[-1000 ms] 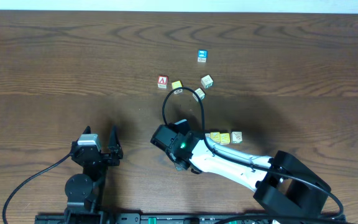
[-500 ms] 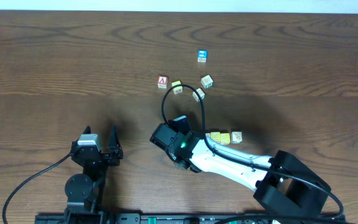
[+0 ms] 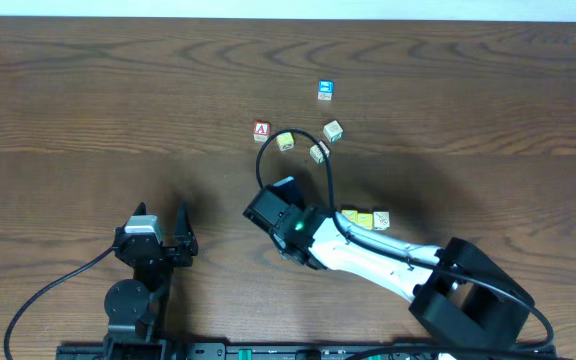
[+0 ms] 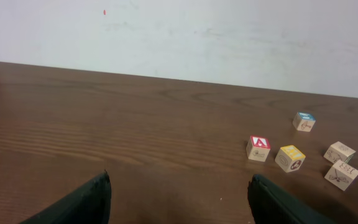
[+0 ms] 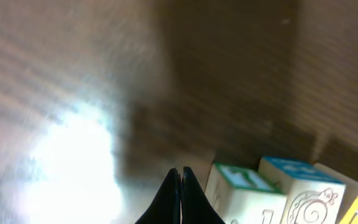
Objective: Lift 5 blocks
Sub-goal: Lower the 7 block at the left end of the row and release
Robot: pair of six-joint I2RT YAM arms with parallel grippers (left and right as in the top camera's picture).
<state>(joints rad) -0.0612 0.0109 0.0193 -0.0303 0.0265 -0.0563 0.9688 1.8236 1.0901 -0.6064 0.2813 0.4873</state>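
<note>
Just beside the right fingers (image 5: 172, 198), which are pressed together, three blocks (image 3: 364, 220) are lined up; five more are scattered ahead of the parted left fingers (image 4: 91, 200).

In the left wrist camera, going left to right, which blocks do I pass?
Wooden cube with red top marked A, wooden cube with yellow top, wooden cube with blue top; last, farther whitish wooden cube and nearer whitish wooden cube, one behind the other.
</note>
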